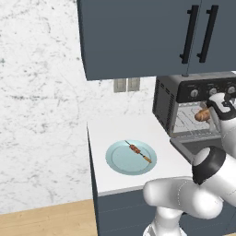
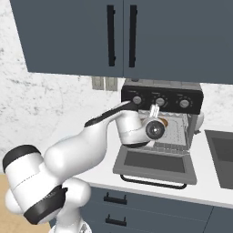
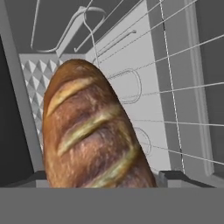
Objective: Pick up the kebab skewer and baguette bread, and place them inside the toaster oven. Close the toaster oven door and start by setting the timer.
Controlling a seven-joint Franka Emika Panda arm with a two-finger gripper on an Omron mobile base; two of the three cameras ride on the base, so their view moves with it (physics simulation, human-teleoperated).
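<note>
A: Here, how do the jaws stand?
B: Wide apart, straddling the golden-brown slashed baguette bread point(image 3: 89, 131); whether the dark finger tips point(image 3: 175, 177) press its crust, I cannot tell.
A: Where is the loaf?
B: Inside the boxy dark grey and silver toaster oven point(image 2: 161, 98), over its wire rack point(image 3: 175, 87), with the white arm's gripper point(image 1: 213, 110) at the opening.
A: The door?
B: The glass-fronted toaster oven door point(image 2: 154, 166) lies dropped open, flat over the white bench point(image 1: 124, 131).
A: And the kebab skewer point(image 1: 138, 151)?
B: Thin stick with reddish-brown chunks, lying on a round pale blue plate point(image 1: 119, 159) on the bench, well apart from the oven, left of it.
</note>
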